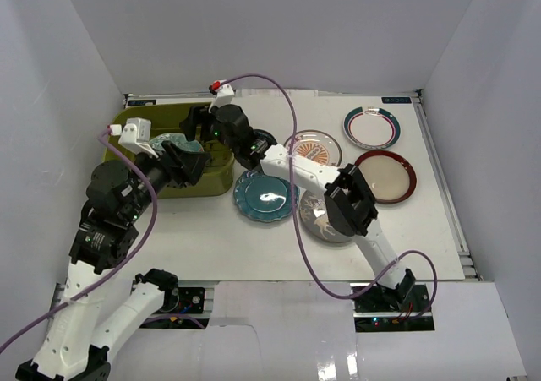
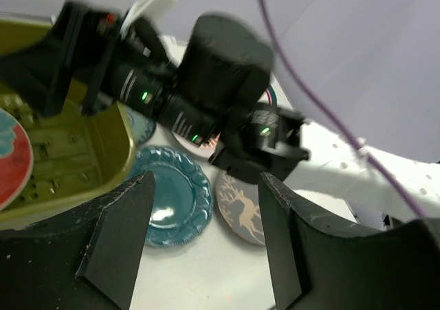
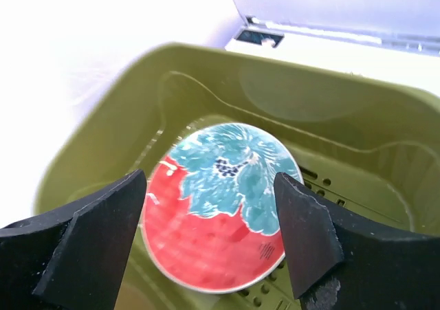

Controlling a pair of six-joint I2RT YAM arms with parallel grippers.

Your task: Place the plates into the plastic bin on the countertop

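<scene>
The olive-green plastic bin (image 1: 139, 123) stands at the back left of the countertop (image 1: 254, 246). The red plate with teal flowers (image 3: 220, 210) lies tilted inside the bin (image 3: 344, 117); its edge also shows in the left wrist view (image 2: 10, 159). My right gripper (image 3: 210, 234) is open just above that plate, reaching into the bin (image 1: 201, 126). My left gripper (image 2: 206, 241) is open and empty over the bin's right end (image 1: 196, 163). On the counter lie the plain teal plate (image 1: 265, 195), the grey patterned plate (image 1: 317, 220), the orange sunburst plate (image 1: 317, 149), the white teal-red-rimmed plate (image 1: 372, 127) and the dark-red-rimmed plate (image 1: 385, 176).
The right arm (image 1: 304, 174) stretches across the middle, over the orange and grey plates. Purple cables (image 1: 292, 119) loop above both arms. White walls close the left, back and right sides. The teal plate (image 2: 172, 200) lies right beside the bin's wall (image 2: 103, 159).
</scene>
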